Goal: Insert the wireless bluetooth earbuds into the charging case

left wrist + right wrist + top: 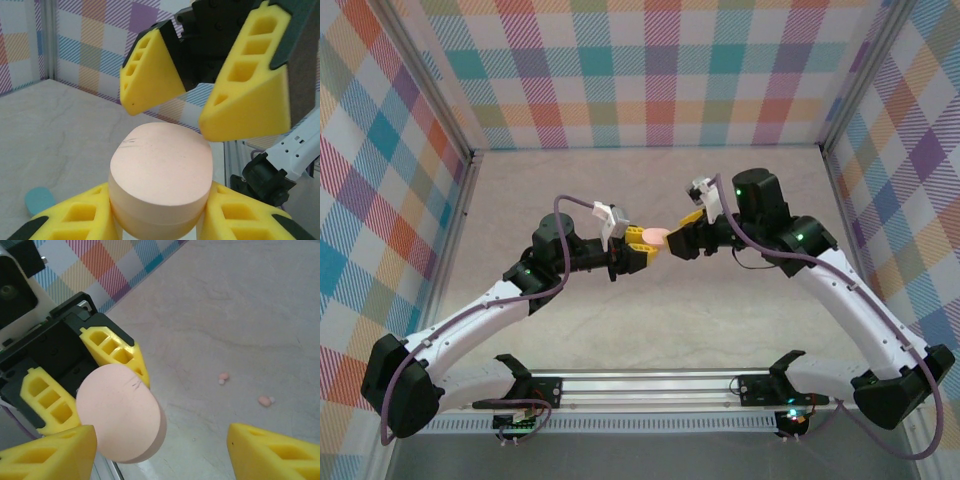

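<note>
The charging case (160, 172) is a pale pink oval with a seam round its side. My left gripper (160, 202) is shut on its lower part and holds it above the table (657, 238). My right gripper (162, 455) faces it, open, its yellow fingers (150, 75) spread just beyond the case's flat end without pinching it. In the top view the two grippers meet mid-table, left gripper (642, 250) and right gripper (682, 238). Two pale pink earbuds (223, 377) (265, 400) lie loose on the table below the right gripper.
A teal oval object (40, 200) lies on the table to the right of the left gripper. The marble-look table (650, 180) is ringed by plaid walls (650, 70). The arms' base rail (650, 385) runs along the near edge.
</note>
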### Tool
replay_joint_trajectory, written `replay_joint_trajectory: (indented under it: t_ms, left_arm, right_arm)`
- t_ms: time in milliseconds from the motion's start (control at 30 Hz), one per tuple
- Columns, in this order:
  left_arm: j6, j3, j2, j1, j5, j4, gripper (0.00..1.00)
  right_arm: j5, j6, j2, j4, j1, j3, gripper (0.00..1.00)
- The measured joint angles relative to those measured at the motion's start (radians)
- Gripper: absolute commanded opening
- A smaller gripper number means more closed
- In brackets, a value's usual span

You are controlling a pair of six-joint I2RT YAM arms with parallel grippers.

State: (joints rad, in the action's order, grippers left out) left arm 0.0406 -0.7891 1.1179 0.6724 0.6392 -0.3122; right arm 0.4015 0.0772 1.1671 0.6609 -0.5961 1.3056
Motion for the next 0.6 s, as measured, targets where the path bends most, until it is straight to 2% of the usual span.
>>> replay_joint_trajectory:
  t_ms: [333, 600]
  left_arm:
    - [0.000, 0.000, -0.001, 0.000, 0.000, 0.007, 0.30]
    - [0.006, 0.000, -0.001, 0.000, 0.016, 0.008, 0.30]
  right_arm:
    - [0.134, -0.049, -0.034, -0.022, 0.000, -0.059, 0.73]
    - [0.115, -0.098, -0.020, -0.017, 0.000, -0.060, 0.72]
